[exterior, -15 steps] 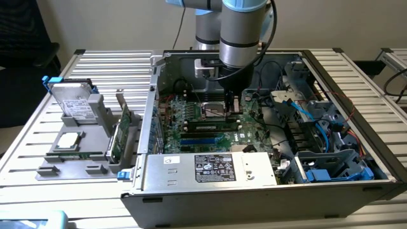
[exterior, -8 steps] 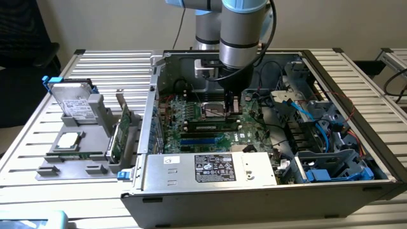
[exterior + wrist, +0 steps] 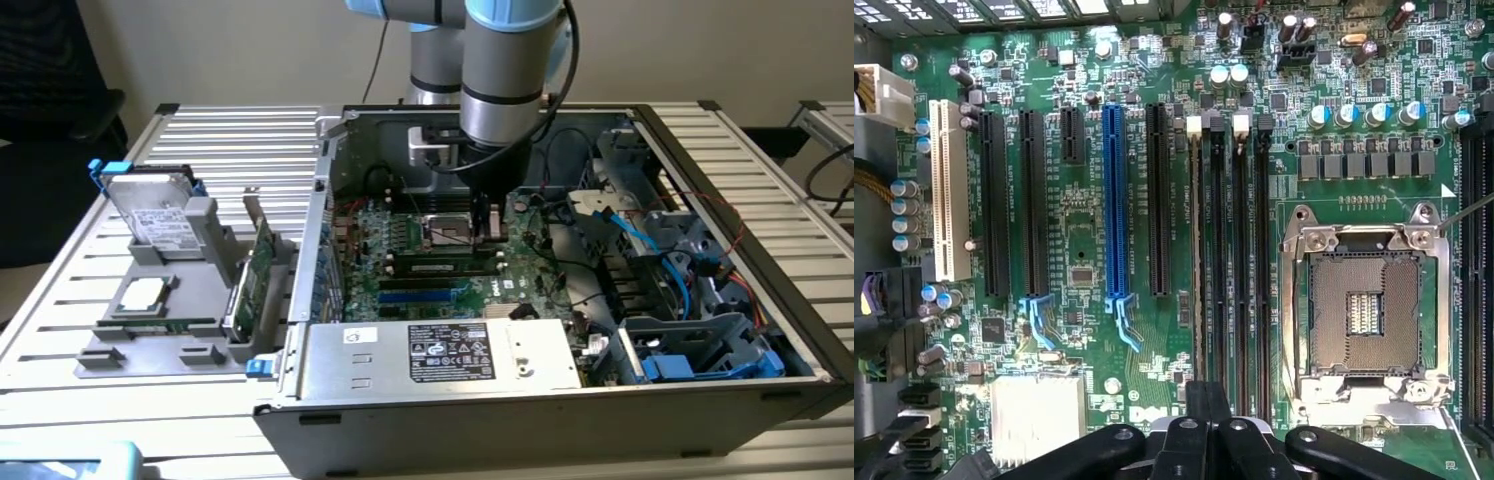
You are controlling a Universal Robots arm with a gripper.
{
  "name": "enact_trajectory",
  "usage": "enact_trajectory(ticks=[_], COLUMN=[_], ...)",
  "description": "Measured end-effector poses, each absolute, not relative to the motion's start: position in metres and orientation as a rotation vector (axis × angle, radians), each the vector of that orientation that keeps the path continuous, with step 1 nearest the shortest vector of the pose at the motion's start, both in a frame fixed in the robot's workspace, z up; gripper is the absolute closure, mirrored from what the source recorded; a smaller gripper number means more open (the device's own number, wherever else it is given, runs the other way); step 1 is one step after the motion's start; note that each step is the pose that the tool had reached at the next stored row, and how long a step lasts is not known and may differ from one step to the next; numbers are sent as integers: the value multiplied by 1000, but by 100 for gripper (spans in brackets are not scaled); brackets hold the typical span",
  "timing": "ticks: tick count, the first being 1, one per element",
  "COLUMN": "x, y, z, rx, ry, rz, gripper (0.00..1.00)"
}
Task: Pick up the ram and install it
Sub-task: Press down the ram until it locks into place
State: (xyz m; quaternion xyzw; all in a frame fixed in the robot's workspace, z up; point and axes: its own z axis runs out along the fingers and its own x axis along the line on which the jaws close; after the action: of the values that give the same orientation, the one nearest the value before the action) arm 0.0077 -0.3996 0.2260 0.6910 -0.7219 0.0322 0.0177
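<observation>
Gripper [image 3: 1209, 440]: black jaws clenched, low over the motherboard.
Ram [image 3: 447, 266]: thin green stick seated in a slot.
Motherboard [image 3: 1084, 220]: green, long black slots.

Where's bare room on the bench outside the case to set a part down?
Free: the slatted bench behind the grey parts tray, up to the open PC case; also the strip at the exterior view's right of the case. Crowded: the tray itself and the case interior around the gripper.
</observation>
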Motion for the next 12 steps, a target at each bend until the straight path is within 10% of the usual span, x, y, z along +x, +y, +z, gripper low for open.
enact_trajectory(ticks=[12], x=[-12], y=[-400], z=[240], rx=[2146], ry=[-2244], rz=[100], gripper=[89])
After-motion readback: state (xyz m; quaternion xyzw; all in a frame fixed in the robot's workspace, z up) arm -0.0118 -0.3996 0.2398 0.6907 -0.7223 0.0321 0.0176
